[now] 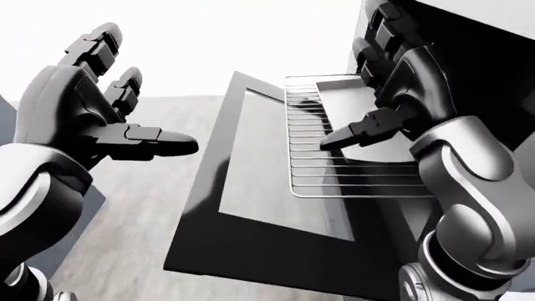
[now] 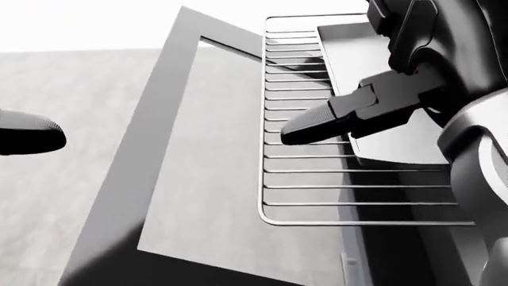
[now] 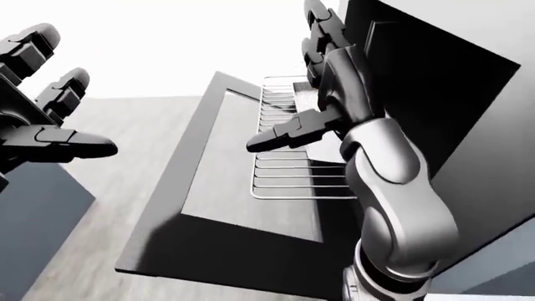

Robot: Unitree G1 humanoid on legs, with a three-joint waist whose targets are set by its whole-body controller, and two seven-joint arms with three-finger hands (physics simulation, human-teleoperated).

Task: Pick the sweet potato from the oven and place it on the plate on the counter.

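no sweet potato shows in any view. the right hand (image 1: 381, 94), fingers spread, holds nothing above the pulled-out wire rack (image 2: 317, 179) and its tray (image 2: 349, 53). the oven door (image 1: 251, 182) lies open, its edges unobstructed. the left hand (image 1: 92, 106) hangs spread, well apart.

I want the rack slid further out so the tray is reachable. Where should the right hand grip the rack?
Grip the outer rim bar, coming from above the open oven door. That bar lies clear of the tray, straight and unobstructed, and the open right hand is over the wires.
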